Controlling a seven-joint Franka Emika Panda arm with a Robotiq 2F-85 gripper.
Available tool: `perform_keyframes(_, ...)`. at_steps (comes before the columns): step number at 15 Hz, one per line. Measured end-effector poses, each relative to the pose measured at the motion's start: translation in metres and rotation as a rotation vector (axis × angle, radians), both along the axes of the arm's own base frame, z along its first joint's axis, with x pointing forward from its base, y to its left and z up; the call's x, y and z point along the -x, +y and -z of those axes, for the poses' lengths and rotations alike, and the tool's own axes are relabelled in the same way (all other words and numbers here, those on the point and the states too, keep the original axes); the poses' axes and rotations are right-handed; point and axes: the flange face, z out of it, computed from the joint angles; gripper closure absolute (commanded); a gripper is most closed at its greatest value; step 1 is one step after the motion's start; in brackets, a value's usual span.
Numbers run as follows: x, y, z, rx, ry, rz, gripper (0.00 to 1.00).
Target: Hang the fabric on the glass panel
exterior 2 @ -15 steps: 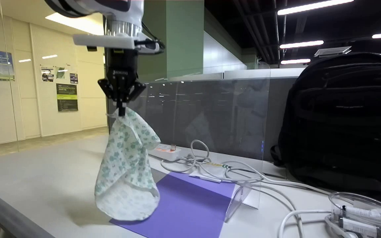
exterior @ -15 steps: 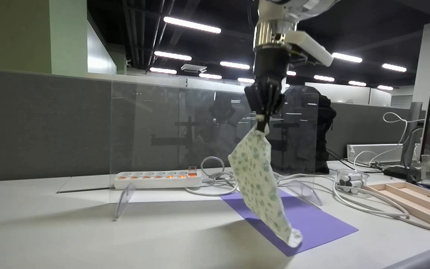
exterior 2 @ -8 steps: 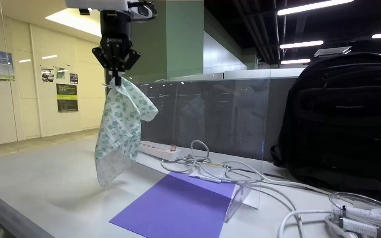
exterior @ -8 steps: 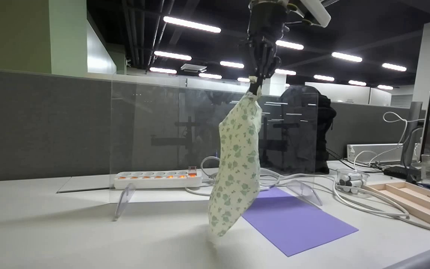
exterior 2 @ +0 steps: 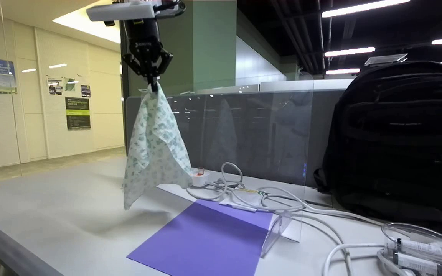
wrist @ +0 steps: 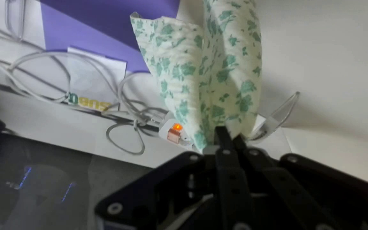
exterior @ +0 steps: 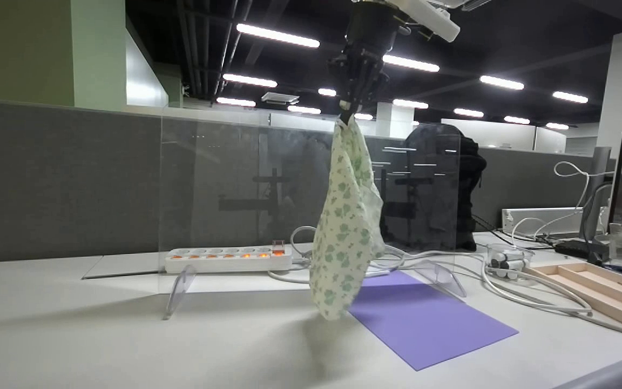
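- The gripper (exterior: 346, 115) is pinching a gathered upper part of the cloth (exterior: 340, 232), its jaws standing narrow around it.
- The cloth is hanging loose below, on the cameras' side of the panel (exterior: 224, 173), apparently not touching it; its lower end seems to be hanging clear of the table (exterior: 100, 346).
- The step in hand is looking like the carry: nothing is lying over the panel's top edge yet.
- The next move is probably calling for more height, then a pass across that edge so part of the cloth is falling behind, then a gentle lowering and release. Going too low would be risking a push against the panel.
- Against a second ago, the gripper is sitting higher in both exterior views and is leaning more.
- The cloth's lower end is no longer overlapping the purple sheet (exterior 2: 205, 237) in an exterior view.
- Farther back, the panel is standing unmoved, and the strip (exterior: 224, 262) behind it is keeping its place.
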Motion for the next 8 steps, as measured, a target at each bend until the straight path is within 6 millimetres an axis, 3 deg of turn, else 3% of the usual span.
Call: perform_keyframes(8, -0.023, 0.015, -0.065, 0.001, -0.313, 0.021, 1.0)
